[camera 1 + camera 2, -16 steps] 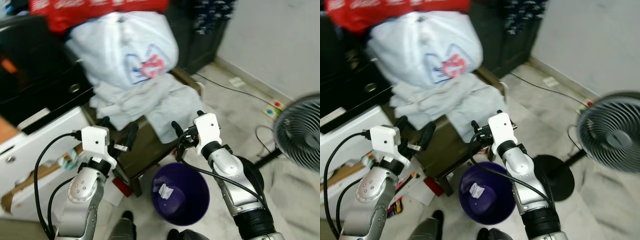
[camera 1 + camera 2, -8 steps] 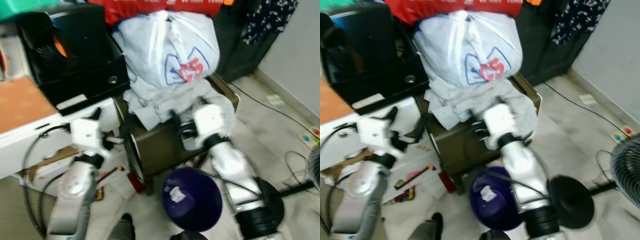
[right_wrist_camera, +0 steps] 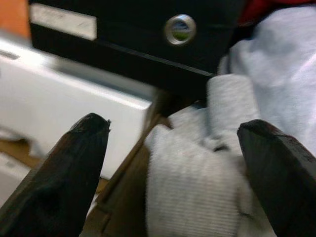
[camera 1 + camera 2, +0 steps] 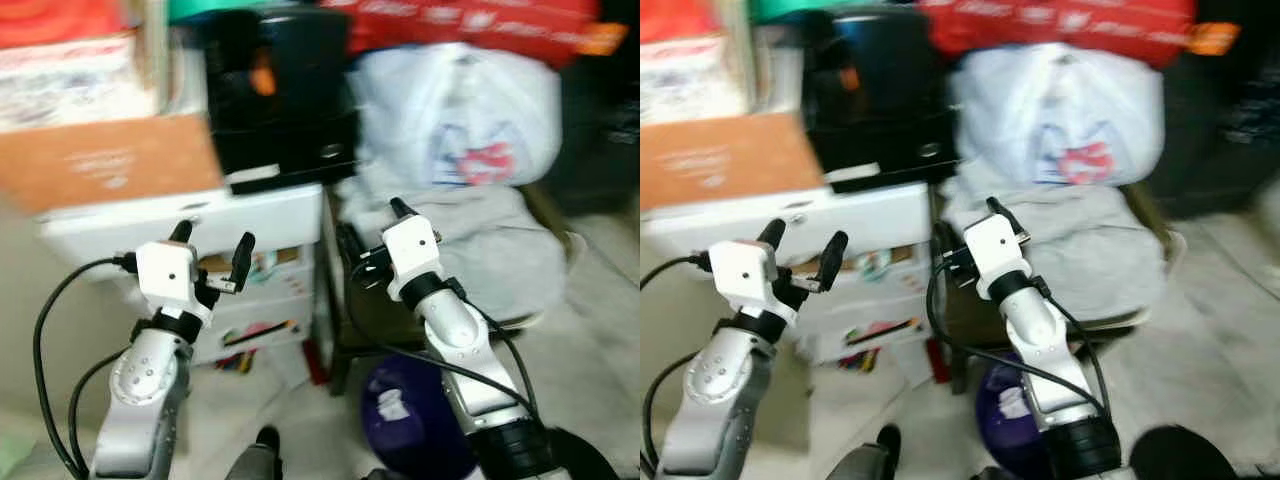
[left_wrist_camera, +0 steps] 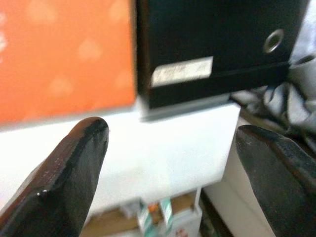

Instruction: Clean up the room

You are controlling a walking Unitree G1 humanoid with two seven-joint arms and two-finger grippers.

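Note:
Both arms are raised in front of me, and the picture is blurred. My left gripper point(image 4: 212, 238) is open and empty in front of a white drawer unit point(image 4: 230, 215). My right gripper point(image 4: 370, 222) is open and empty beside a heap of grey clothes point(image 4: 500, 245) on a brown stool point(image 4: 370, 315). The right wrist view looks at the grey clothes point(image 3: 197, 182) between its open fingers point(image 3: 59, 173). A purple bin point(image 4: 425, 430) holding a crumpled white paper point(image 4: 392, 405) stands on the floor under my right arm.
A white plastic bag point(image 4: 460, 125) lies on the clothes under a red item point(image 4: 470, 18). A black box point(image 4: 280, 100) and an orange-brown board point(image 4: 100, 165) sit on the drawer unit. Small items point(image 4: 240, 358) litter the floor. A black fan base point(image 4: 1180, 458) is at the lower right.
The camera has swung to the left, so the stool, bag and bin now sit further right and the drawer unit is left of centre. Both grippers stay open and empty.

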